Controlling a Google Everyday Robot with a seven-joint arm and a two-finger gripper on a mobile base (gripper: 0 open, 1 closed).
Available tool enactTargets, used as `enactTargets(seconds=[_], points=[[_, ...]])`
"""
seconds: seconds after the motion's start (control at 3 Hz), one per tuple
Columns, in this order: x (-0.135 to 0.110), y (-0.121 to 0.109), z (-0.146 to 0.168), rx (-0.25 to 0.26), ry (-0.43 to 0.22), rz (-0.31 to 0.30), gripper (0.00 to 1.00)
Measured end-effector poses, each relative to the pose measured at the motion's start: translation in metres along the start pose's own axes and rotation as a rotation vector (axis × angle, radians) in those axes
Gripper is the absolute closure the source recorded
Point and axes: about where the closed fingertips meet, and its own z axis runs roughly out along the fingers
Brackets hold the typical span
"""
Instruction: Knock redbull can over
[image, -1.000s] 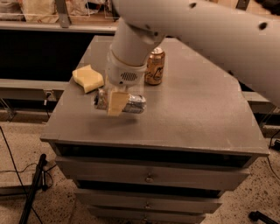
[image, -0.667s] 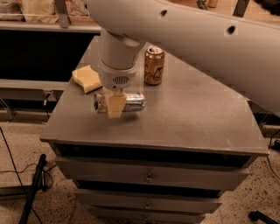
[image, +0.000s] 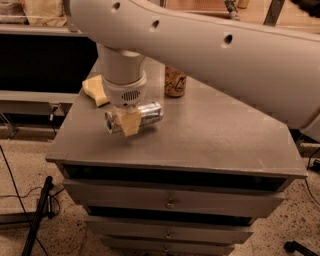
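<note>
The redbull can (image: 149, 113) is being shown on its side, its length running roughly left to right over the front-left part of the grey desk (image: 215, 135). Its left end is sitting slightly lower than its right end. Whether it is resting on the desk top or is just above it cannot be told.

The end effector (image: 129, 122) is being carried straight down over the can by the white arm (image: 200, 45), which is crossing the whole upper part of the view from the right. A tan part of the end effector is being seen directly in front of the can's middle, covering it there. Whether the end effector is apart, together or clamped on the can cannot be told.

A gold-brown soda can (image: 175, 82) is standing upright further back on the desk, well apart from the redbull can and partly hidden by the arm. A yellow sponge (image: 94, 91) is lying near the desk's back-left edge, just left of the arm's wrist. Drawers (image: 170, 202) are being shown below the desk top.
</note>
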Motion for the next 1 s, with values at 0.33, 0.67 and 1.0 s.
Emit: enactTargets(seconds=[0.33, 0.67, 1.0], points=[[0.0009, 0.0041, 0.0042, -0.020, 0.033, -0.030, 0.14], [0.0007, 0.0040, 0.0043, -0.017, 0.033, -0.030, 0.00], [0.0007, 0.0040, 0.0043, -0.017, 0.033, -0.030, 0.00]])
